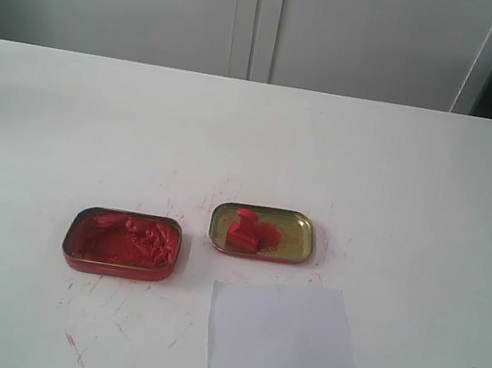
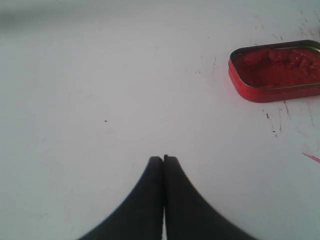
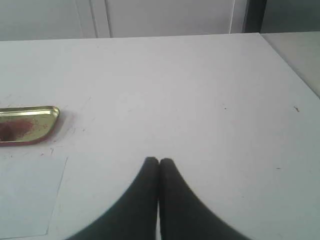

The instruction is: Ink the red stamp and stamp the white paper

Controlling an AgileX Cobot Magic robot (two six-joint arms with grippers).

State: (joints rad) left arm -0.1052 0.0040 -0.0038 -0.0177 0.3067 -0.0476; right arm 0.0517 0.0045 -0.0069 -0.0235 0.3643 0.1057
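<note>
A: Where's your red stamp (image 1: 245, 230)?
B: Lying in the gold tin (image 1: 302, 235), near the white paper (image 1: 282, 329). Your left gripper (image 2: 163, 159) and right gripper (image 3: 159, 161) are both closed, empty. Descend without opening and you'd likely shove the stamp or skid the tin

We see a glossy gold metal tin (image 1: 301, 224), lumpy red ink paste (image 1: 127, 239), matt white paper (image 1: 282, 329) and a smooth, red-scuffed bench (image 1: 419, 176).
</note>
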